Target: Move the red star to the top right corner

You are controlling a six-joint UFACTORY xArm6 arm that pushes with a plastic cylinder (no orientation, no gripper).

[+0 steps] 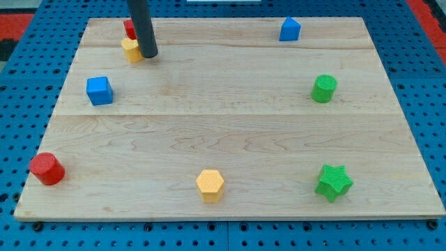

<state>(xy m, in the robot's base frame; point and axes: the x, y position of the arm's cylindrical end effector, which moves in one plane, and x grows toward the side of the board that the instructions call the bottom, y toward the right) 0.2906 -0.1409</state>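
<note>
A red block (129, 28), partly hidden behind my rod, sits near the view's top left; its shape cannot be made out. A yellow block (130, 49) lies just below it, touching my rod. My tip (148, 54) rests on the board right beside the yellow block, on its right, and just below and right of the red block. The board's top right corner (355, 24) is far off to the view's right.
A blue cube (100, 90) at the left, a red cylinder (47, 169) at the bottom left, a yellow hexagon (210, 185) at the bottom middle, a green star (334, 182) at the bottom right, a green cylinder (323, 88) at the right, a blue block (290, 29) at the top right.
</note>
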